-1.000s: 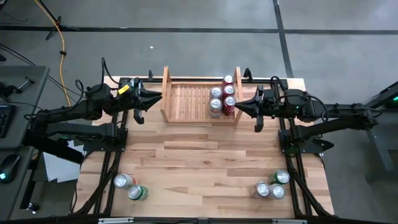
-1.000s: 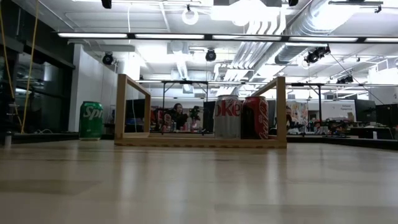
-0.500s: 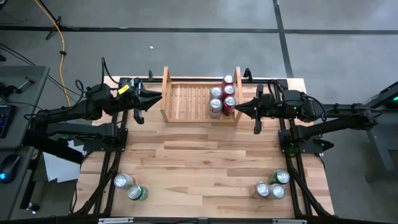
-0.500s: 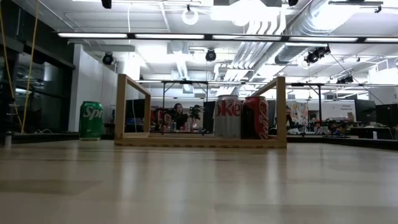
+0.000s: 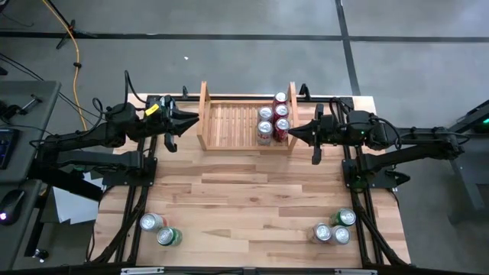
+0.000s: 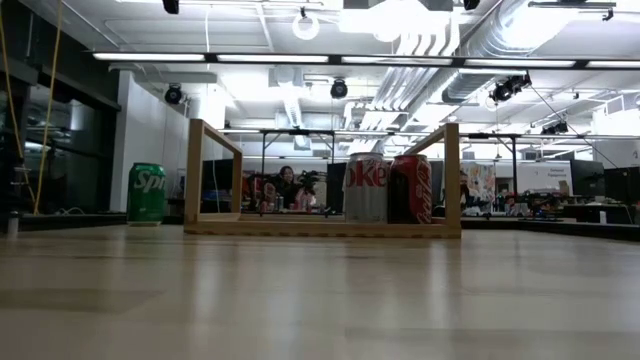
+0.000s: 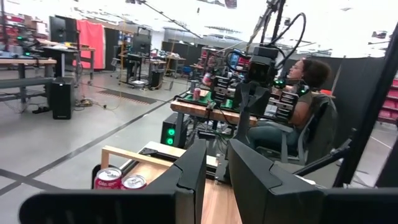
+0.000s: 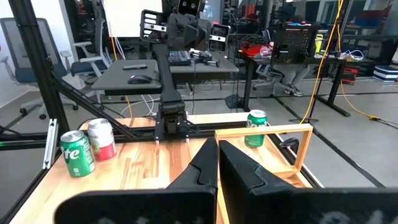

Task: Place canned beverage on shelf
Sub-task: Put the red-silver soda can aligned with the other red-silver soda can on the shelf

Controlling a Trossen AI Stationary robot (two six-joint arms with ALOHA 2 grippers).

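**Now both arms wait by the shelf, with nothing in hand**

Right now the biggest thing is the wooden counter [image 5: 252, 198], and both dark arms reach in over its far end. Next in size is the shelf [image 5: 229, 124], a low pale rack with a slatted floor and two side boards. It sits between the two grippers, so either arm can reach it.

The left gripper [image 5: 192, 119] points at the shelf's left side board, just beside it. Its fingers [image 7: 193, 177] are nearly together, with a thin gap and nothing between them. The right gripper [image 5: 295, 133] points at the other side board, also just beside it. Its fingers [image 8: 214, 165] are pressed together and hold nothing.

Five cans in the shelf [image 5: 273, 120] are packed at the end nearest the right gripper. They stand upright and close together, which I think saves room. The part of the shelf nearer the left gripper is bare, so more cans could go there.

More cans wait at the near end of the counter, well away from both grippers. Two cans at the left corner [image 5: 159, 229] stand on the left gripper's side. Three cans at the right corner [image 5: 334, 228] stand on the right gripper's side. One green can [image 6: 147, 193] stands outside the shelf, past its left side board.

I think the next job is to fetch another can, since no gripper has one yet.
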